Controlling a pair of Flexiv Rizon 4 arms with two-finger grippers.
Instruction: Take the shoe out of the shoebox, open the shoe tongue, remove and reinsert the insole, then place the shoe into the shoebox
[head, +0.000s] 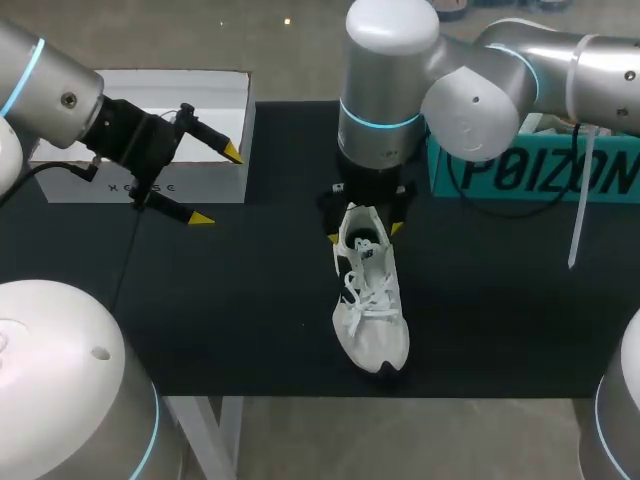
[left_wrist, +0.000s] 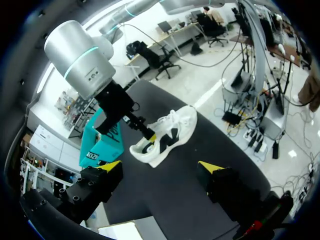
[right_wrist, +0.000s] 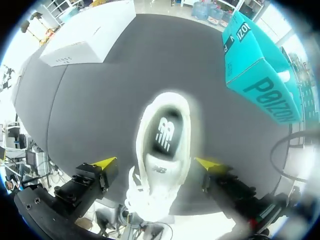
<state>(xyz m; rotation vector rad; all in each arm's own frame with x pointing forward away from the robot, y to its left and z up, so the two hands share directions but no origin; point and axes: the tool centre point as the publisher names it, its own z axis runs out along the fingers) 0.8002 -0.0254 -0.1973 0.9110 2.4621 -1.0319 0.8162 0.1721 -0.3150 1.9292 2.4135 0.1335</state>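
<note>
White shoe (head: 368, 305) with white laces, black side markings and a black insole bearing a white mark, on a black table (head: 250, 300). To the left of the shoe lies a white box (head: 215, 120); to the right of the shoe, a teal shoebox (head: 530, 170) with dark lettering. The left gripper (head: 216, 186) and right gripper (right_wrist: 156, 163) are black with bright yellow tips; the left arm (head: 40, 80) and right arm (head: 390, 70) are silver-grey, each with a glowing cyan ring.

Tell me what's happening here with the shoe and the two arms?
The shoe lies out on the table, toe toward the robot. The right gripper hangs over its heel, fingers open on either side, not gripping. The left gripper is open and empty, near the white box. The teal shoebox sits at the right.
</note>
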